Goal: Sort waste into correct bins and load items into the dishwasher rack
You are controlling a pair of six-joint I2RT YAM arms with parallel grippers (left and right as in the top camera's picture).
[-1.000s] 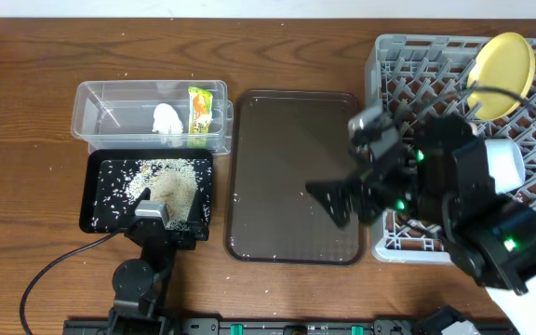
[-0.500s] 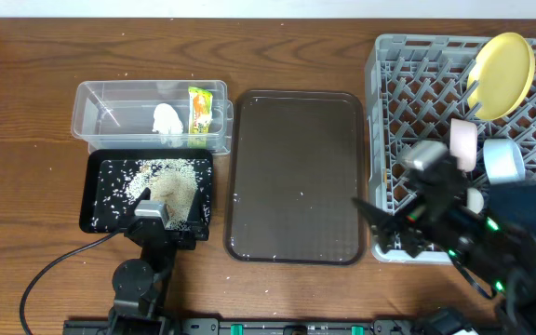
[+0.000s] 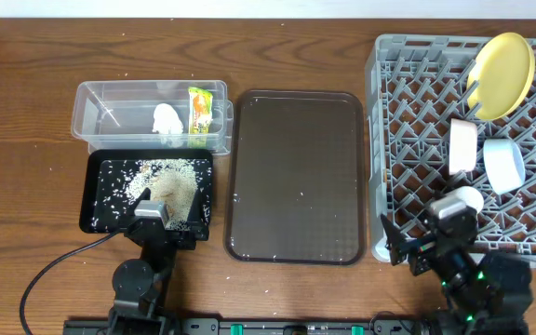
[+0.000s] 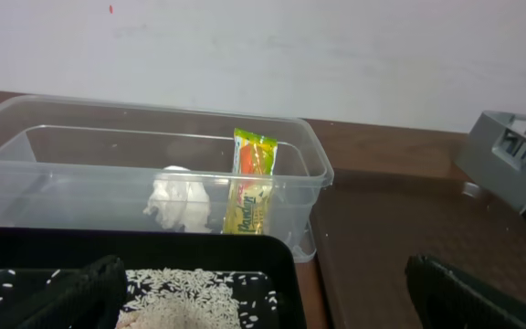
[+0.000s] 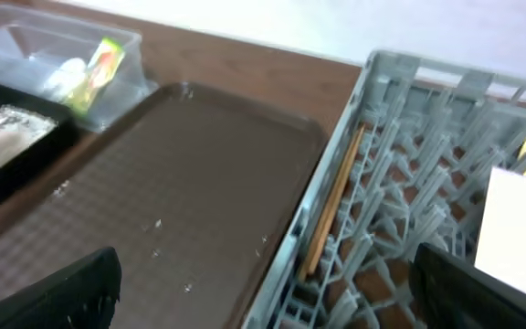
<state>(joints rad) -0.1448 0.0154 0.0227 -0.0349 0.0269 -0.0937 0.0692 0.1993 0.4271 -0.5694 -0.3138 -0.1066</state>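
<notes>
The grey dishwasher rack stands at the right. In it are the pale-yellow plate on edge, a white cup or bowl and the light-blue bowl. The chopsticks lie inside its left wall. The clear tub holds the tissue and snack wrapper. The black tray holds rice. My left gripper is open and empty over the black tray's near edge. My right gripper is open and empty at the rack's front left corner.
The flat brown serving tray lies between the bins and the rack, with a few stray rice grains on it. The left arm's cable trails over the table at the front left.
My right arm has pulled back from over the serving tray and rack to the table's front edge, uncovering the white piece and blue bowl. The left arm has not moved.
</notes>
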